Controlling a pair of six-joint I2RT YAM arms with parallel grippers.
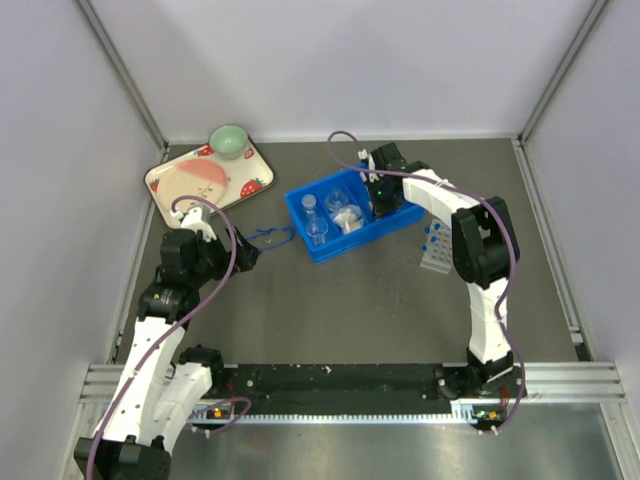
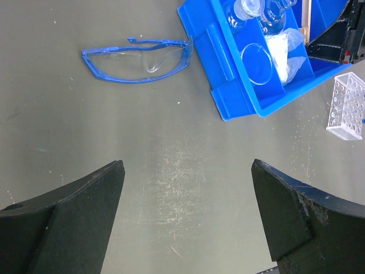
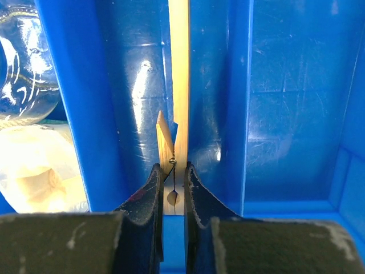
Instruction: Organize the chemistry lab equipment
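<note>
1. The right gripper (image 3: 172,168) is pinched shut on the near end of a wooden spring clamp (image 3: 180,80). The clamp runs lengthwise down a narrow compartment of the blue compartment bin (image 3: 85,114). The left gripper (image 2: 188,165) stands wide open, holds nothing and faces bare tabletop.
2. The right arm reaches forward, and its wrist dips into the bin's right end. The left arm is folded back near its base, with its gripper aimed at the table short of the blue safety glasses (image 2: 137,57).
3. The bin sits askew mid-table. Other compartments hold glass flasks (image 2: 251,8), a round clear dish (image 2: 256,63) and a whitish wad (image 2: 285,51).
4. The clear tube rack (image 1: 436,250) stands on the table just right of the bin. It does not touch the bin, and blue-capped tubes (image 1: 432,232) stand in it.
5. The step in hand looks like stowing the clamp in its slot, though I cannot tell whether the clamp already rests on the bin floor. The next move would call for opening the jaws and rising straight up, so the fingers do not drag on the close walls.
</note>
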